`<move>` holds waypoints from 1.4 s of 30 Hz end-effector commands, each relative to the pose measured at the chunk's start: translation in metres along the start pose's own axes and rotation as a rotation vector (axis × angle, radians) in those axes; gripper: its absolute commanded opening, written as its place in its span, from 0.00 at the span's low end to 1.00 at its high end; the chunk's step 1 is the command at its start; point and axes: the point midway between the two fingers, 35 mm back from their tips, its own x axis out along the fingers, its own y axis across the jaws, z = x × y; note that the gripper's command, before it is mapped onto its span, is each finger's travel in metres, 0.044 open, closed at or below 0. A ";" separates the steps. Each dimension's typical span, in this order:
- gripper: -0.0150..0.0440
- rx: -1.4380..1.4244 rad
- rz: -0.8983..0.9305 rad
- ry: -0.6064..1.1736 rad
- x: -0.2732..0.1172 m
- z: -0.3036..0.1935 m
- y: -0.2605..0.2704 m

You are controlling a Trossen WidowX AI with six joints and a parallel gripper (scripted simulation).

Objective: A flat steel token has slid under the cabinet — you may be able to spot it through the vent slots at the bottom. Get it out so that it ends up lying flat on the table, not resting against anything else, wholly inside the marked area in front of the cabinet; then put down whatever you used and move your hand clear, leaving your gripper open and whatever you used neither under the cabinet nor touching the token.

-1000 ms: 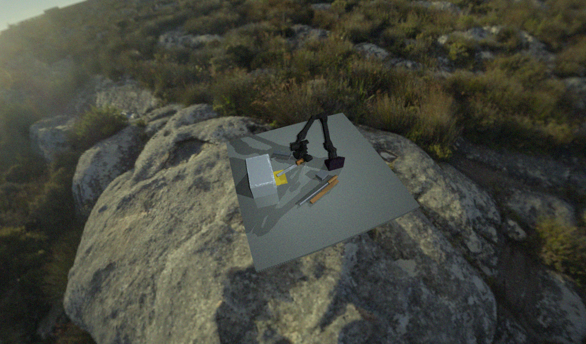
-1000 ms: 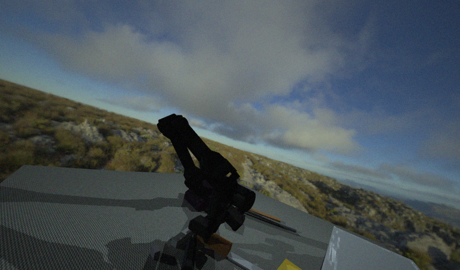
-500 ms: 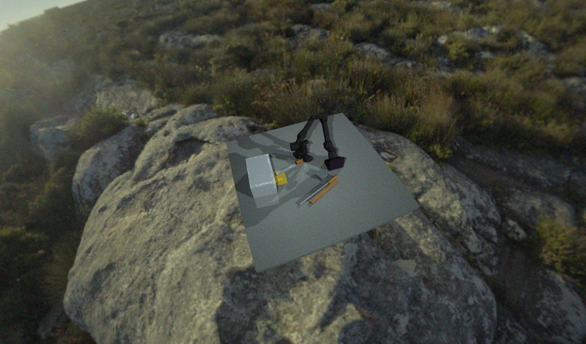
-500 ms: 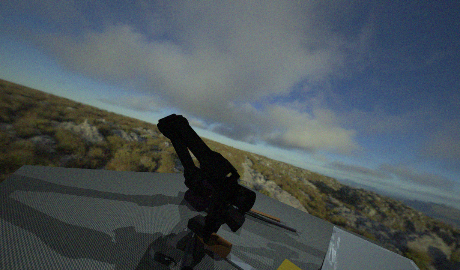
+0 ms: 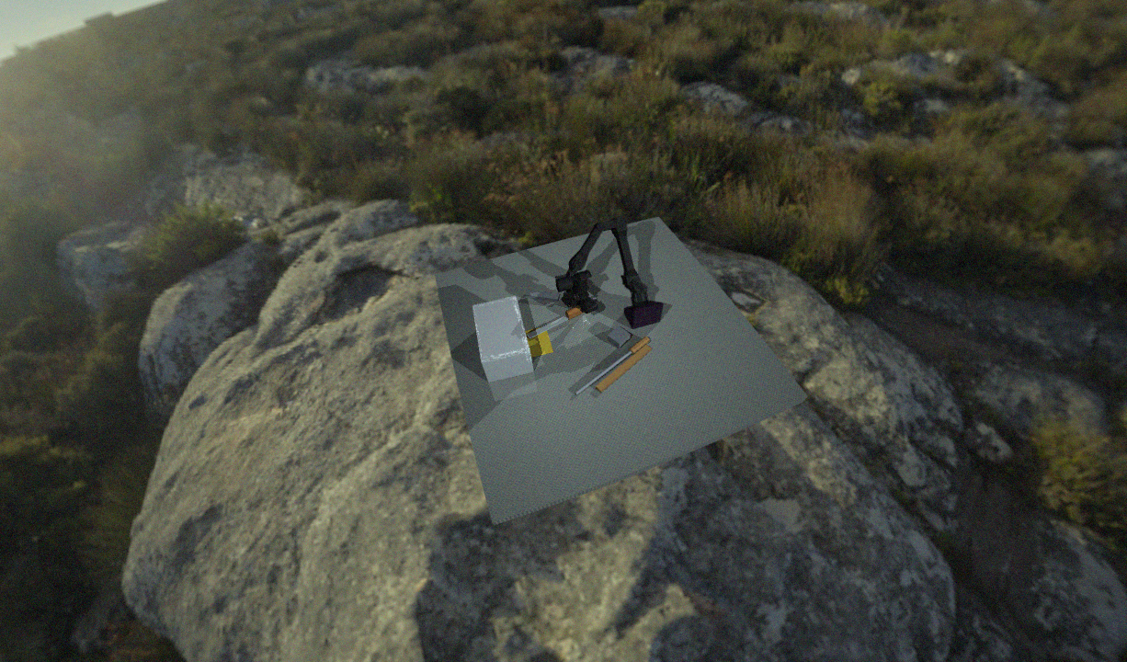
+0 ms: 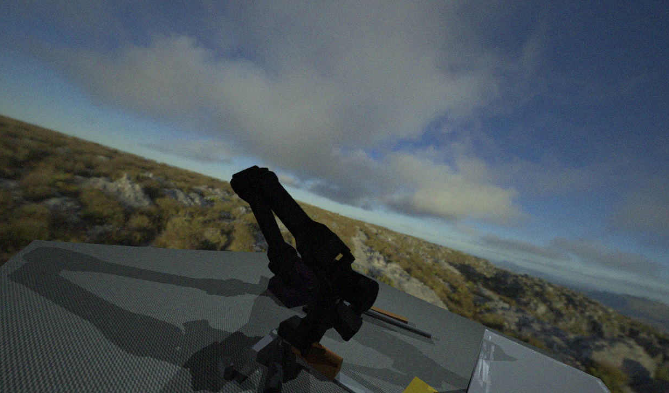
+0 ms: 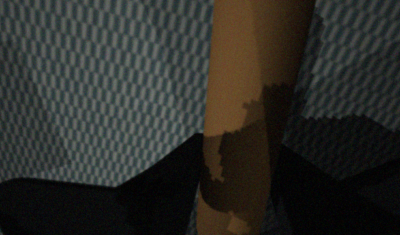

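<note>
- Clamped on the orange handle of a tool [image 5: 574, 313] [image 6: 324, 360] [image 7: 232, 81]: both fingers of the gripper [image 5: 582, 309] [image 6: 302, 347] [image 7: 234, 145] pressed in from either side.
- Pointing down and left in the top view, along the tool's long axis, from handle to the front of the cabinet [image 5: 501, 329] [image 6: 522, 366].
- Passing over the upper corner of the yellow area [image 5: 540, 343] [image 6: 418, 385], with tip seemingly at or just under the cabinet's edge.
- Not visible in any view: the token; presumably under the cabinet, so beyond the tool's tip from the gripper.
- Likely to call for reaching in along that axis, then drawing back towards the gripper and correcting sideways onto the yellow.
- Counted: one arm, one gripper, one cabinet, one yellow area, one held tool; lying apart on the table [image 5: 657, 444] [image 6: 131, 303], one spare rod [image 5: 609, 374] [image 6: 400, 325] with orange handle and one orange stick [image 5: 625, 368] [image 6: 390, 314] beside it.
- Too shaded to count surely: grey blocks near the gripper.
</note>
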 end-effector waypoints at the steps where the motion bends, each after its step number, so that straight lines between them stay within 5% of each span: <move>1: 0.48 0.000 0.000 0.000 0.000 0.000 0.000; 4: 0.59 0.000 0.000 0.000 0.000 0.000 0.000; 9: 0.59 0.000 0.000 0.000 0.000 0.000 0.000; 12: 0.71 0.000 0.000 0.000 0.000 0.000 0.000; 31: 0.71 -0.001 -0.003 -0.002 0.005 -0.004 0.000; 36: 0.49 0.007 -0.003 -0.009 0.002 0.000 -0.001; 42: 0.42 0.007 -0.003 -0.009 0.002 0.000 -0.001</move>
